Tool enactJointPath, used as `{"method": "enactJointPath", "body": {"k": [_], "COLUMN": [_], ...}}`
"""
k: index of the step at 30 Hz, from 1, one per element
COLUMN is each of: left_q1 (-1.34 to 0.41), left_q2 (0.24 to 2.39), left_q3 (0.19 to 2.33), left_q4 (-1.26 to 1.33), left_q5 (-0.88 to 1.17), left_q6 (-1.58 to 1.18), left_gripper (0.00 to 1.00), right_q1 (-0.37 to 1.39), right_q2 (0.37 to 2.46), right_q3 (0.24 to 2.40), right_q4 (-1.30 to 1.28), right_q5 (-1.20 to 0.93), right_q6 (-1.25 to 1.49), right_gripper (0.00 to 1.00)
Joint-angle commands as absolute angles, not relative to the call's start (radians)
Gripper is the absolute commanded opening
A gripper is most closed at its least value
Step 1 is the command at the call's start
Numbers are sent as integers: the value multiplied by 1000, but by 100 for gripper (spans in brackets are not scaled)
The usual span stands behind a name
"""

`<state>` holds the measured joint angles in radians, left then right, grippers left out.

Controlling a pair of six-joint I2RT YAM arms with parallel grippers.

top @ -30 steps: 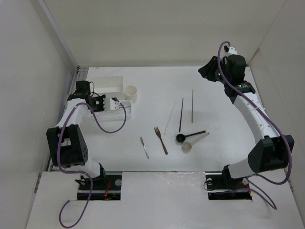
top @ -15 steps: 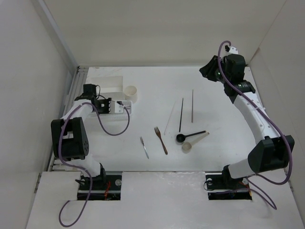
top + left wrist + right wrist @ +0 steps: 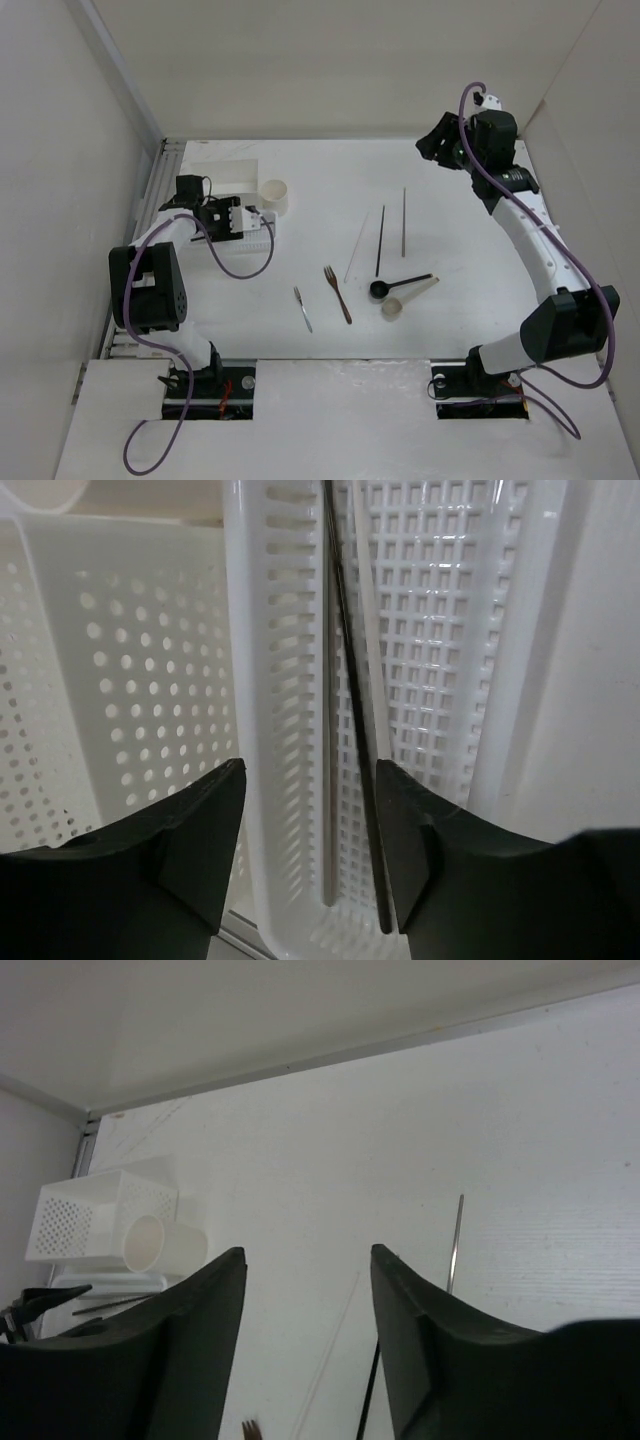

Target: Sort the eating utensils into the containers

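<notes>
Movement over the last second is mostly in the left arm: its elbow has drawn in and the left gripper has edged slightly along the slotted tray, with almost no shift in the final half-second. The gripper is released, fingers spread, nothing between them. Directly beneath it, running lengthwise through the gap and clear of both fingers, a dark chopstick and a greyer chopstick lie on the tray floor. In my judgement that placement is complete and this arm is free for the next pick. The perforated box sits just beside the tray, outboard of one finger. The right gripper hangs released and empty, high at the far side. Well apart, below and ahead of it, three chopsticks, the brown fork, grey fork, black spoon and beige spoon lie unmoved on the bench, unsorted.
</notes>
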<state>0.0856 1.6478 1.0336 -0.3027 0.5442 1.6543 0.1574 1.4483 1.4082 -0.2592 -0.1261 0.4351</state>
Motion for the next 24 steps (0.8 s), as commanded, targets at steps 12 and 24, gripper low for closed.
{"method": "enactJointPath", "body": {"k": [12,24], "left_q1": [84,75], "left_q2": [1603,1474], "left_q3": [1210,1347], "left_q4": [-242,-74], "left_q5": [503,296], "left_q6": [1267,533], "left_gripper": [54,70], "right_q1": [164,239], "right_q2": [1698,2143], "right_q3": [1465,1773], "right_q4": [-523,-756], "right_q5": [-34,84], "right_q6": [357,252], "right_gripper": [53,42]}}
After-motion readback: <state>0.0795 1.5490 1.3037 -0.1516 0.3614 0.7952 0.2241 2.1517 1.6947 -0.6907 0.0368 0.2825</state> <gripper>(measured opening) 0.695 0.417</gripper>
